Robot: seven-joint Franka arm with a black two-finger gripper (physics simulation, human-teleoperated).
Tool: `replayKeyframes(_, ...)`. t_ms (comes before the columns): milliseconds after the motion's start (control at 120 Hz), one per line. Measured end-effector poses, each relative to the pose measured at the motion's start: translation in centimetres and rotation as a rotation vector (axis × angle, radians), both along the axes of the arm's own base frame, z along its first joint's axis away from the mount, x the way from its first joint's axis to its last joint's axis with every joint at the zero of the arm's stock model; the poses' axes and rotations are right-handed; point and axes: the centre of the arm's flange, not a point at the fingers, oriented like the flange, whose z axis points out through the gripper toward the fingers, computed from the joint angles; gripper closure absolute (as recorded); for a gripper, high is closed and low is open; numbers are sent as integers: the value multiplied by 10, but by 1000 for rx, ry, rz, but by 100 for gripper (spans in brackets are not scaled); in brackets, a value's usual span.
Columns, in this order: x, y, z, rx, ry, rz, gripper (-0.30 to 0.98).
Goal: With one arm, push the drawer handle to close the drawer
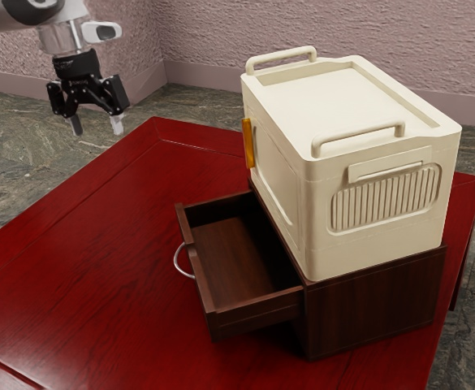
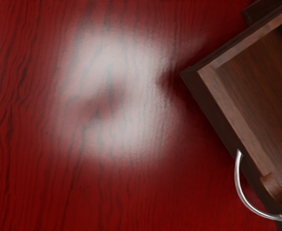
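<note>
Hanging above table (image 1: pixel 83 236), empty tool (image 1: pixel 97 125) spread open, room between it and drawer's front edge (image 1: pixel 199 275)

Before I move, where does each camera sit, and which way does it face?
Exterior view: beside the arm, raised, looking down across the red table at the open drawer, its cabinet and the cream box on top; the arm's end and open gripper show at the upper left.
Wrist view: on my hand, facing down at the red tabletop beside the drawer's corner and its curved silver handle.
Shared: drawer, handle and red tabletop.
</note>
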Motion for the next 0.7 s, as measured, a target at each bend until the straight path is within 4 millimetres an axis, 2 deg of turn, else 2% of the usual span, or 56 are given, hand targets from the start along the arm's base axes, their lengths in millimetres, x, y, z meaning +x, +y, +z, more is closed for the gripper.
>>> replayKeyframes(83, -3, 10, -3, 10, -11, 9, 0)
replayKeyframes(133, -25, 9, -11, 11, -14, -4, 0)
replayKeyframes(167, -50, 5, -22, 10, -12, -22, 0)
replayKeyframes(208, -84, -8, -43, 8, -4, -60, 0)
replayKeyframes(250, -112, -25, -73, 11, 16, -106, 0)
replayKeyframes(292, -127, -51, -95, 30, 20, -182, 1)
replayKeyframes(375, -154, -99, -125, 64, -15, -358, 4)
replayKeyframes(417, -163, -108, -139, 78, -30, -412, 9)
replayKeyframes(483, -194, -109, -158, 95, -67, -476, 20)
replayKeyframes(550, -197, -109, -173, 137, -91, -524, 30)
replayKeyframes(617, -186, -112, -191, 168, -96, -558, 37)
replayKeyframes(700, -170, -107, -208, 180, -113, -572, 43)
